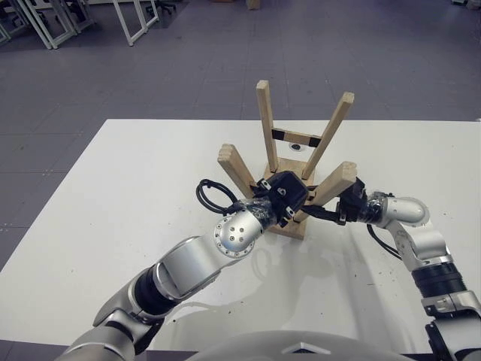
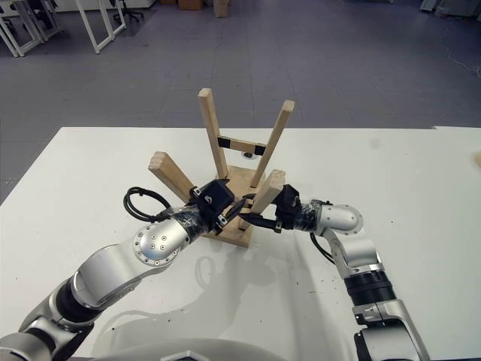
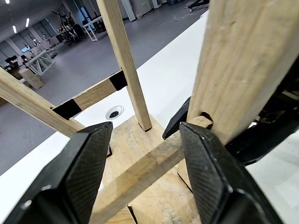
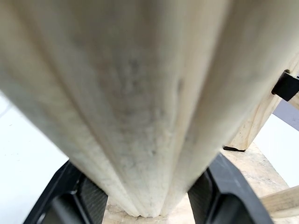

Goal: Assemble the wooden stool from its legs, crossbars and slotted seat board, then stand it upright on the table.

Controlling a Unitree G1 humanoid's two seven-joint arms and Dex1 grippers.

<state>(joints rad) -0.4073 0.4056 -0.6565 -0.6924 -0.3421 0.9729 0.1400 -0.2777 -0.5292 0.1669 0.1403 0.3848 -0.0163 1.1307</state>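
- Trailing a looped black cable [image 1: 210,197] just behind the left pincer [image 3: 145,140], on its outer side.
- Straddling the near crossbar [image 3: 140,177] with the left pincer, fingers [image 3: 88,172] spread partway apart, one on each side of the bar; not managing to tell about actual contact with the wood.
- Resting upside down directly under and beyond the left pincer: the stool [image 2: 242,180], lying with its seat board [image 3: 163,200] flat on the white tabletop [image 1: 128,195] and pointing all four legs upward, splaying outward.
- Leaning away to the left pincer's outer side: the near left leg [image 1: 235,164], just beside the wrist.
- Rising well beyond both pincers: the two far legs [image 1: 266,124], bridging between them with the far crossbar [image 1: 297,138], banded black at each end.
- Showing a small round grommet [image 3: 113,112] in the tabletop just past the seat board's far edge, beyond the left pincer.
- Entering a hole in the near right leg [image 1: 336,179] with the near crossbar's end, between the two pincers.
- Pinching the near right leg low down with the right pincer [image 4: 149,196], pressing one finger [image 4: 81,200] against each side of the wood, just above the seat board and close to the left pincer.
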